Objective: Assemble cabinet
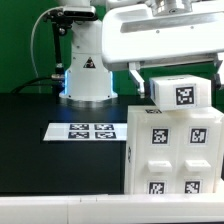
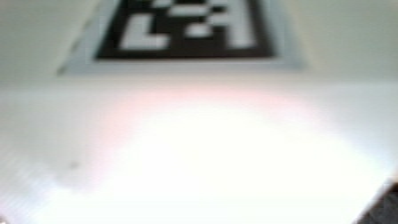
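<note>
1. Exterior view: the cabinet stands on the black table at this view's right, near the front edge. Whether anything is inside it cannot be told, since only closed panelled faces show.
2. The cabinet stands upright with its long axis vertical; a smaller white block sits on top, a tagged face turned toward the camera.
3. Six square tags show on the cabinet's lower faces, some cut off by the white rail in front, and two on the top block.
4. One marker board lies flat on the table, left of the cabinet and near it; it carries four tags.
5. The gripper is open: the arm's white body hangs just over the cabinet, and the fingers are wide apart.
6. Wrist view: a blurred white surface fills the picture, with one tag on it.
</note>
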`<state>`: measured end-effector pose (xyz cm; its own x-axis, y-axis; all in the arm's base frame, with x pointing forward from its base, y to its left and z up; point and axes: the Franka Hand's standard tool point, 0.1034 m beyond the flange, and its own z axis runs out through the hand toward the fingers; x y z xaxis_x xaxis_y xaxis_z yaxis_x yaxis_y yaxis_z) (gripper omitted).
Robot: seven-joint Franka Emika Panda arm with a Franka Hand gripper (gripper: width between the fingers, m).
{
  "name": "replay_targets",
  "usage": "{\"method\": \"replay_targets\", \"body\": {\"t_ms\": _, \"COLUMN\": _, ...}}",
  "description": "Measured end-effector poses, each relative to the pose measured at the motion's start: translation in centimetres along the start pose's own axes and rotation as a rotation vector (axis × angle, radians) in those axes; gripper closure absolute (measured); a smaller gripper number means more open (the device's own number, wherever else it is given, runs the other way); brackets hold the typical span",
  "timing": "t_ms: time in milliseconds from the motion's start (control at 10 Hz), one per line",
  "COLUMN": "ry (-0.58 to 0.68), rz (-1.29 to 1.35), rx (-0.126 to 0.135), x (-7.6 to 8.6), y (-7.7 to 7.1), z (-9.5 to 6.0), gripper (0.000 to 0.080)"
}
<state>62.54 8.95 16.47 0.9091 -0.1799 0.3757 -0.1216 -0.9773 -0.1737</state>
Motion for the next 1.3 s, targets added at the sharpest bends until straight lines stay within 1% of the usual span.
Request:
{"method": "replay_targets", "body": {"t_ms": 100, "ry": -0.078, "rz": 0.003, "rx": 0.01, "x": 0.6, "y": 0.2, "z": -0.3, "gripper": 0.0001}}
{"method": "replay_targets", "body": {"t_ms": 200, "ry": -0.161, "rz": 0.016, "rx": 0.021, "x": 0.5, "y": 0.5, "z": -0.1, "gripper": 0.0003}}
{"method": "replay_targets", "body": {"t_ms": 300, "ry": -0.205, "rz": 0.02, "rx": 0.025, "x": 0.6, "y": 0.7, "z": 0.2, "gripper": 0.0003}}
{"method": "replay_targets", "body": {"t_ms": 400, "ry": -0.287, "rz": 0.011, "rx": 0.024, "x": 0.3, "y": 1.0, "z": 0.5, "gripper": 0.0003}}
{"method": "replay_targets", "body": {"t_ms": 500, "ry": -0.347, "rz": 0.008, "rx": 0.021, "x": 0.4, "y": 1.5, "z": 0.9, "gripper": 0.0003}}
{"method": "replay_targets", "body": {"t_ms": 600, "ry": -0.338, "rz": 0.016, "rx": 0.008, "x": 0.7, "y": 1.7, "z": 1.3, "gripper": 0.0003}}
{"method": "replay_targets", "body": {"t_ms": 700, "ry": -0.335, "rz": 0.012, "rx": -0.006, "x": 0.5, "y": 1.3, "z": 1.3, "gripper": 0.0003}}
{"method": "replay_targets", "body": {"t_ms": 800, "ry": -0.335, "rz": 0.027, "rx": -0.008, "x": 0.6, "y": 1.4, "z": 1.3, "gripper": 0.0003}}
{"method": "replay_targets", "body": {"t_ms": 1000, "ry": -0.335, "rz": 0.028, "rx": -0.009, "x": 0.6, "y": 1.5, "z": 1.4, "gripper": 0.0263}}
{"method": "replay_targets", "body": {"t_ms": 1300, "ry": -0.333, "rz": 0.281, "rx": -0.052, "x": 0.5, "y": 1.6, "z": 1.4, "gripper": 0.0264}}
